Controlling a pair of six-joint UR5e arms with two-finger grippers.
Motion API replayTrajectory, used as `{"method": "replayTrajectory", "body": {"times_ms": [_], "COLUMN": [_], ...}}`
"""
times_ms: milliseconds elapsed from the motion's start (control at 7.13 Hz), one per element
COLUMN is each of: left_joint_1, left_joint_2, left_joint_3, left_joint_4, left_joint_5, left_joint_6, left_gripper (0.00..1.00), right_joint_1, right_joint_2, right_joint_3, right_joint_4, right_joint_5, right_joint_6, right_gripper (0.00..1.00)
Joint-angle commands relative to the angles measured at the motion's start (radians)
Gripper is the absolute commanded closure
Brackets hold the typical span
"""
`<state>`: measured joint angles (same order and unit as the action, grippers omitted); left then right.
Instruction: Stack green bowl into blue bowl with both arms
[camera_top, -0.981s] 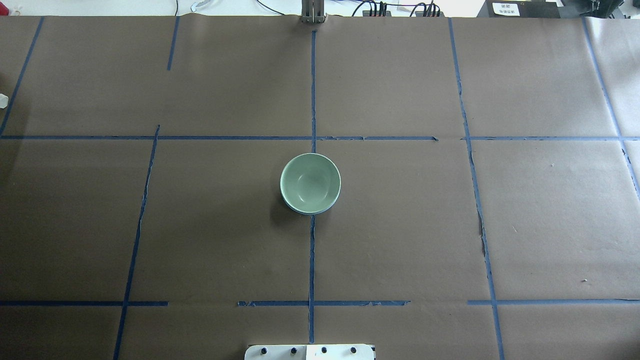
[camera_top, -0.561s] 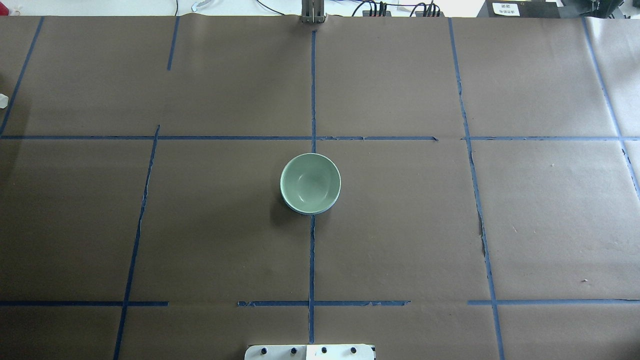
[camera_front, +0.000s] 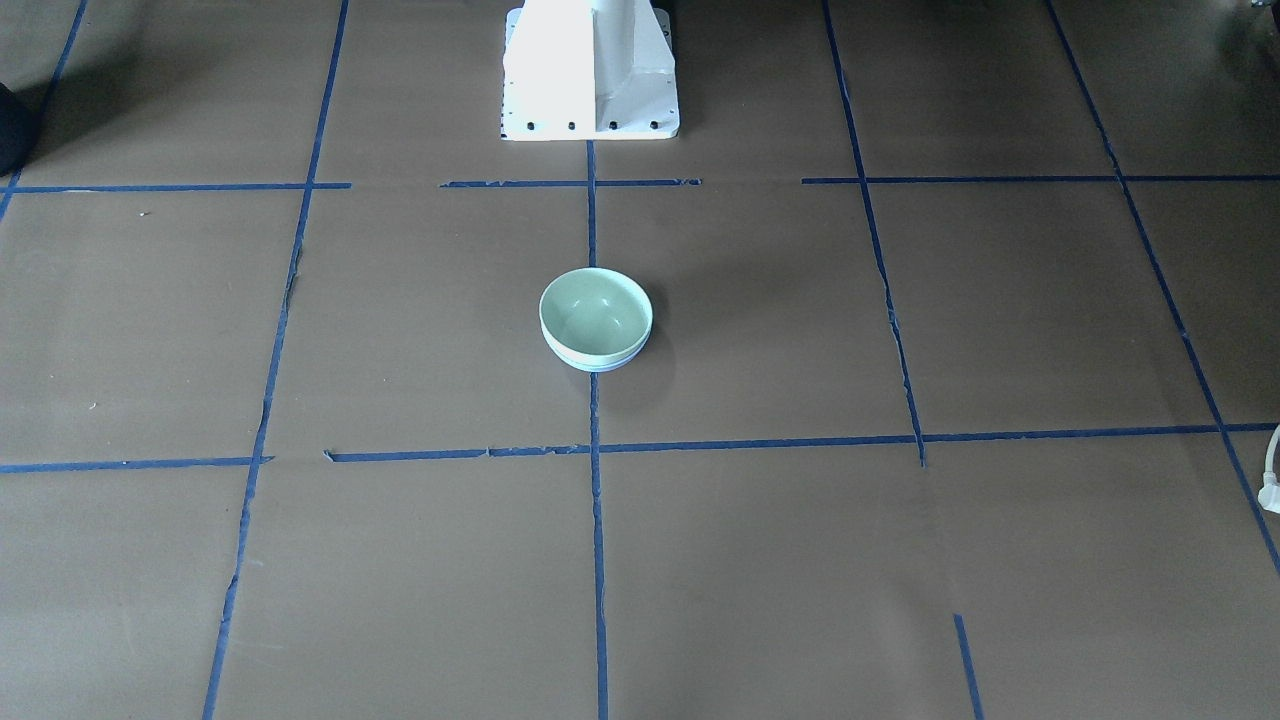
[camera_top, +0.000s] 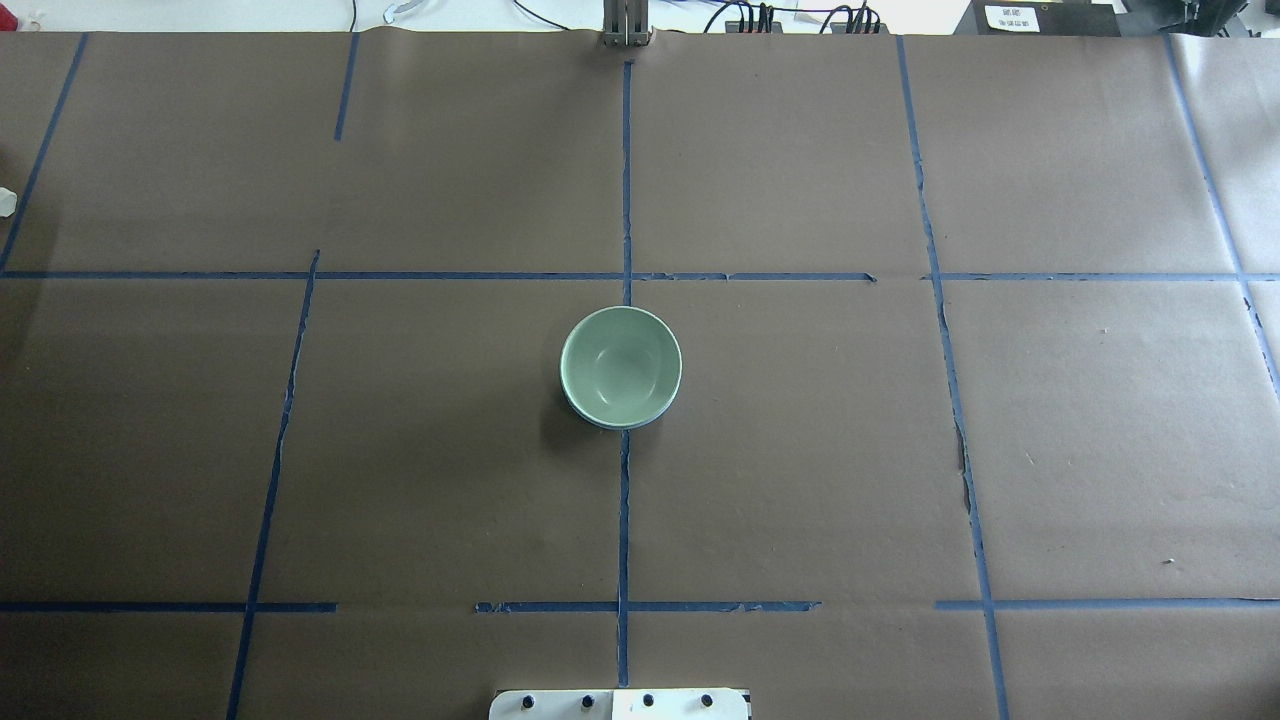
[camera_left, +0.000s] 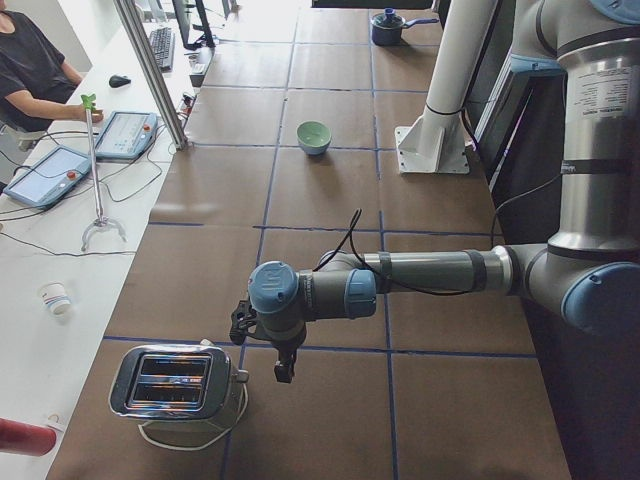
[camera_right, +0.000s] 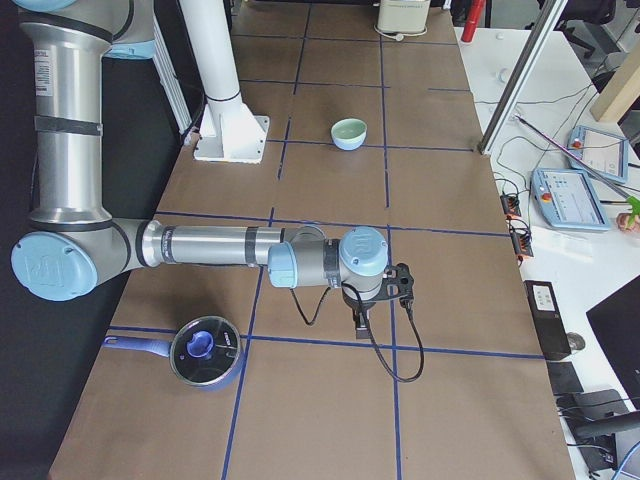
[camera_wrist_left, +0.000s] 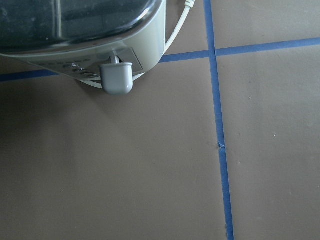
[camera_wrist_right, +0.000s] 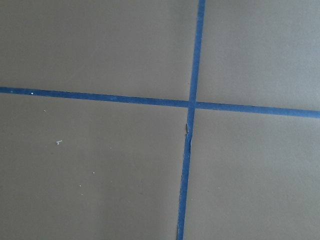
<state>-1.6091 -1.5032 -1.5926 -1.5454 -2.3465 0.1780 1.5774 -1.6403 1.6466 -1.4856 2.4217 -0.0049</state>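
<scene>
The green bowl (camera_top: 620, 365) sits nested in the blue bowl (camera_front: 596, 365) — left end effector (camera_left: 281, 368), right end effector (camera_right: 360, 322): cannot tell if parted.

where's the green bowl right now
In the overhead view, the green bowl sits mid-table, nested in the blue bowl on the centre tape line, ahead of the white pedestal base.

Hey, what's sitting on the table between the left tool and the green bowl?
Nothing: in the exterior left view, only brown paper crossed by blue tape lines lies between the left tool and the green bowl.
</scene>
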Motion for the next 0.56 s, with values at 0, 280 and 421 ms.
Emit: {"method": "replayTrajectory", "body": {"times_ms": [0, 280, 421], "left_joint_1": [0.000, 0.000, 0.000], "left_joint_2": [0.000, -0.002, -0.002], "left_joint_3": [0.000, 0.000, 0.000], "left_joint_4": [0.001, 0.002, 0.002], "left_joint_5": [0.001, 0.001, 0.001], "left_joint_6": [-0.002, -0.002, -0.002], "left_gripper": [0.00, 0.00, 0.00], "right_joint_1": [0.026, 0.039, 0.042], "right_joint_2": [-0.021, -0.018, -0.015], "right_joint_3": [-0.037, -0.037, -0.036], "right_joint_4": [0.011, 0.010, 0.008], "right_joint_5": [0.002, 0.002, 0.002], "right_joint_6": [-0.001, -0.001, -0.001], "right_gripper": [0.00, 0.00, 0.00]}}
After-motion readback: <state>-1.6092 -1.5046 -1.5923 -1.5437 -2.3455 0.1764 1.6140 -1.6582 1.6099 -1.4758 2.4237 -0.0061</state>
